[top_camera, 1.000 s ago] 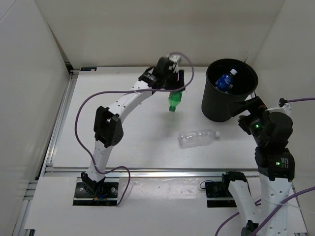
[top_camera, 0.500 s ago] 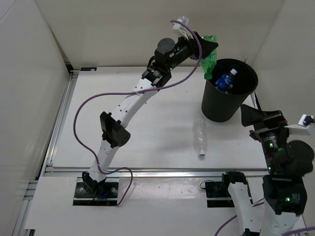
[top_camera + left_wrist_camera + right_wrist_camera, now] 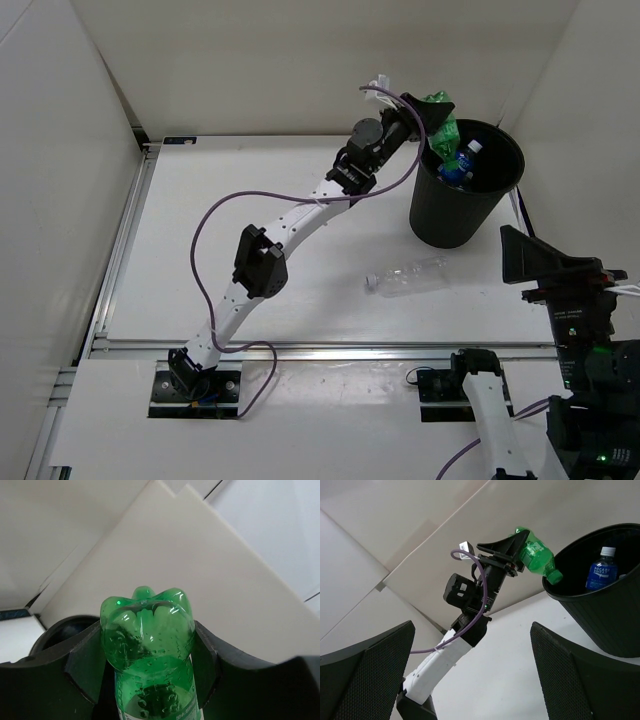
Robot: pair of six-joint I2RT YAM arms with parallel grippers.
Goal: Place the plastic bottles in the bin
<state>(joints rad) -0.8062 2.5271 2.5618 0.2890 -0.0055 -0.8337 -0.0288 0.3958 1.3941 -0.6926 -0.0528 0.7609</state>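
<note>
My left gripper (image 3: 437,113) is shut on the translucent green bottle (image 3: 443,132) and holds it cap-down over the near-left rim of the black bin (image 3: 455,215). The left wrist view shows the bottle's base (image 3: 147,630) between my fingers. The right wrist view shows the green bottle (image 3: 536,555) tilted, cap at the bin's rim (image 3: 580,545). A blue-labelled bottle with a white cap (image 3: 462,162) lies inside the bin, also in the right wrist view (image 3: 601,569). A plain clear bottle (image 3: 408,277) lies on the table in front of the bin. My right gripper (image 3: 470,675) is open and empty, raised at the right.
White walls enclose the table on the left, back and right. A metal rail (image 3: 300,348) runs along the table's near edge. The left arm's purple cable (image 3: 215,215) loops above the table. The bin stands at the back right.
My left gripper has moved right and up with the green bottle, now over the bin's opening. The clear bottle has rolled from pointing toward me to lying sideways. My right arm has pulled back and up.
</note>
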